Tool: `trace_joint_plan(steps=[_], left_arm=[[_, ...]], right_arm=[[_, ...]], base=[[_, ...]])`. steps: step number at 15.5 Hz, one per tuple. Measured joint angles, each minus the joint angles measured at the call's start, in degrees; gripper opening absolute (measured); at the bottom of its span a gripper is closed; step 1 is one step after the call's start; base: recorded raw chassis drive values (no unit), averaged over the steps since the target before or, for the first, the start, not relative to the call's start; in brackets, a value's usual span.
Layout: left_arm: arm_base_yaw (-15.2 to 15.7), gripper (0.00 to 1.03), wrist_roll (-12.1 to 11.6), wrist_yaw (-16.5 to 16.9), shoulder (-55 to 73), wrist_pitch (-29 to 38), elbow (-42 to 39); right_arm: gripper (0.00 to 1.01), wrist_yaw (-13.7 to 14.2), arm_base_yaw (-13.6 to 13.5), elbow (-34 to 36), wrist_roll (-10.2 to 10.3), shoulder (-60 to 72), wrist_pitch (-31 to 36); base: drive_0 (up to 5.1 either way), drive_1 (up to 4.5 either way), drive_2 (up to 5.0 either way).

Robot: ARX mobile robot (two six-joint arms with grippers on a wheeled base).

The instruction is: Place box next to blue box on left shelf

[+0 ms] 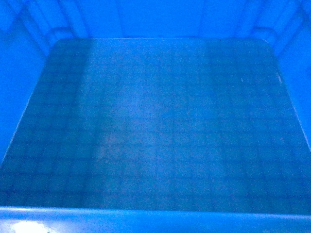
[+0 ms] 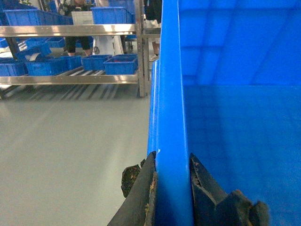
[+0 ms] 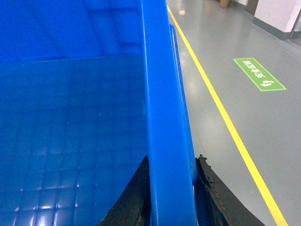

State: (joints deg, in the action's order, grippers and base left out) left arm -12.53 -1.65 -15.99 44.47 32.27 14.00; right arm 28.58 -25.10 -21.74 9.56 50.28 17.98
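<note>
Crate rim fills the near edge of both wrist views: the left gripper [image 2: 173, 188] is clamped on the left rim of the box [image 1: 155, 131], one dark finger outside the wall and one inside, and the right gripper [image 3: 171, 188] pinches the right rim the same way, so each pair of jaws is closed to the thickness of the plastic and holds nothing else. The box is carried between the two arms, up off the grey floor [image 2: 70, 150], so close under the head camera that its grid-patterned bottom, walls and near rim are all that view shows. Farther off on the left stands a metal rack [image 2: 70, 77] whose roller shelf carries several small blue bins [image 2: 120, 63], with more bins on the tier above; a person [image 2: 75, 28] is partly visible behind it. To the right a yellow floor line [image 3: 221, 113] runs away past a green floor marking [image 3: 259, 74]. The rack is well apart from the box, so the carry looks far from done. The risks, as I judge them: the grip is only two narrow pinches on a smooth rim, so a jolt of the base or uneven arm motion could let one side slide out and tip the crate — and with the head view blocked, the approach could clip a rack post or shove the bins already there.
</note>
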Motion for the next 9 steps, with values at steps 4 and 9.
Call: trace_joint_plan(steps=[4, 9], left_arm=[[0.0, 0.12, 0.0, -0.04, 0.0, -0.07, 0.0], [0.0, 0.12, 0.09, -0.02, 0.04, -0.02, 0.0]], right_arm=[[0.2, -0.04, -0.02, 0.0, 0.02, 0.11, -0.09], [0.2, -0.09, -0.02, 0.0, 0.0, 0.13, 0.04]], base=[[0.1, 4.33, -4.1], [0.0, 4.26, -4.2]])
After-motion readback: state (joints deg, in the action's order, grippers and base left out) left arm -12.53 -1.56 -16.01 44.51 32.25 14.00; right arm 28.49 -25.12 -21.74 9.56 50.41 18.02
